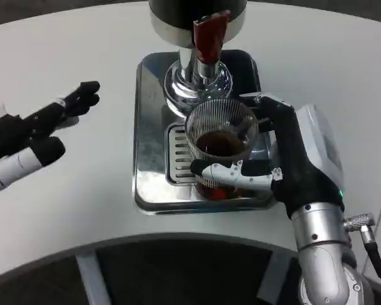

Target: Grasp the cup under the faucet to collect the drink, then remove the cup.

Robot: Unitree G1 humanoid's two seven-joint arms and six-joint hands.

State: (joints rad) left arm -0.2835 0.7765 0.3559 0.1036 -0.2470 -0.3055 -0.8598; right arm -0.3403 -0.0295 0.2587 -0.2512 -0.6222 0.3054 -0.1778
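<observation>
On the white table [82, 190], a polished rectangular steel drip tray [147, 146] sits centred close to the near edge. A slotted grille [178, 152] is set into the tray's floor. At the rear of the tray stands the drink dispenser [197, 38], with a dark upper body, a chrome pedestal base and a red tap handle [211, 35] at its front.

The clear ribbed glass cup [221, 130] is held upright above the tray, directly in front of the chrome pedestal and below the red handle. It contains dark brown liquid, filling roughly the lower portion of the vessel.

The right hand [286, 152] grips the cup from the cup's right side. Black fingers [270, 111] curve around the far side of the rim, and a white and black finger [235, 175] crosses the near side low on the glass. The silver right forearm [324, 254] extends down toward the lower right corner.

The left hand [32, 136] hovers over the table to the left of the tray, well apart from it. It holds nothing; its black fingers [82, 95] are extended toward the tray and slightly separated.
</observation>
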